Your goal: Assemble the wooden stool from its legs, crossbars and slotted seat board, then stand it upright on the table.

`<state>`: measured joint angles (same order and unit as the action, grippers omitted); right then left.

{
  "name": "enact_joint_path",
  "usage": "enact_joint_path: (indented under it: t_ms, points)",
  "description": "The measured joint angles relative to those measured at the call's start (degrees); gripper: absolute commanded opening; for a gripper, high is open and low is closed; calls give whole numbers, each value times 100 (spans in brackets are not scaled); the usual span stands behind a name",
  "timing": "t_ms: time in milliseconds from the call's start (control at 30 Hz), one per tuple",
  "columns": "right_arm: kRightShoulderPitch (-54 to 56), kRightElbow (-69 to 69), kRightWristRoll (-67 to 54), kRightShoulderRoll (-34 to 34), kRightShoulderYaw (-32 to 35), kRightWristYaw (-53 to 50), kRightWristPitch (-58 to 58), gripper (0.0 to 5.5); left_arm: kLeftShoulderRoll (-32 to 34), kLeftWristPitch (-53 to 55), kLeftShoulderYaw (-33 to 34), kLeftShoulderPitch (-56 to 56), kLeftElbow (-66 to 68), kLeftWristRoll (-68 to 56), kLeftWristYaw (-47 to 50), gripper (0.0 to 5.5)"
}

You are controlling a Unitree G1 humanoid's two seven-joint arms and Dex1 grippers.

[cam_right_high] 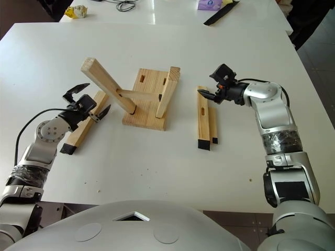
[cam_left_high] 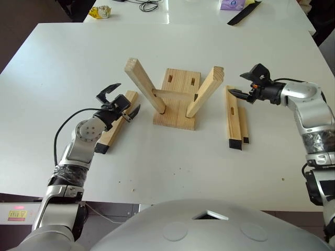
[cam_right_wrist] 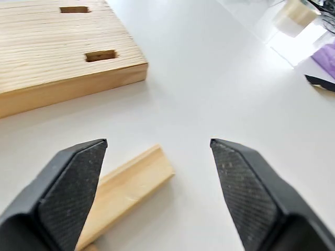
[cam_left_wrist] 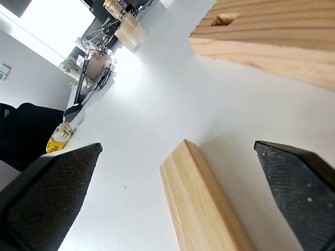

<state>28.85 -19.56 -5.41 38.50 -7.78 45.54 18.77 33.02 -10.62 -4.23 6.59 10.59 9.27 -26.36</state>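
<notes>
The slotted seat board [cam_left_high: 177,107] lies flat mid-table. Two legs [cam_left_high: 142,82] [cam_left_high: 207,90] stand in it, splayed outward and joined by a crossbar [cam_left_high: 174,94]. One loose leg [cam_left_high: 116,125] lies left of the board; my left gripper [cam_left_high: 119,99] hovers open over its far end, and in the left wrist view that leg [cam_left_wrist: 204,206] sits between the fingers [cam_left_wrist: 49,191]. On the right lie a slotted loose leg [cam_left_high: 234,116] and a thinner bar [cam_left_high: 244,128]. My right gripper [cam_left_high: 245,86] is open just above the leg's far end [cam_right_wrist: 131,180], with the board [cam_right_wrist: 57,52] beyond.
At the table's far edge are a yellow object [cam_left_high: 100,11], a cable [cam_left_high: 149,5], a purple item [cam_left_high: 232,4] and a black strip [cam_left_high: 243,14]. Bare white tabletop [cam_left_high: 172,157] stretches in front of the board.
</notes>
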Motion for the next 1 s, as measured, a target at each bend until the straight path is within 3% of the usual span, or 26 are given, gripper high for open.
enact_joint_path:
  t_ms: [233, 467, 733, 1000]
  points:
    - [871, -1644, 260, -406, 142, -491, -543, 365, 295, 587, 42, -198, -718, -574, -944, 540]
    - [1815, -3485, 543, -1196, 171, -1000, -1068, 365, 500, 2105, -368, -950, -2512, -1463, -2108, 540]
    - [2275, -4245, 521, -1341, 604, -1025, -1485, 365, 168, 3282, -471, -949, -3214, -2000, -1996, 540]
    - [2150, -3730, 348, -1766, 730, -756, -1436, 365, -164, 3617, -661, -942, -3333, -2007, -1589, 540]
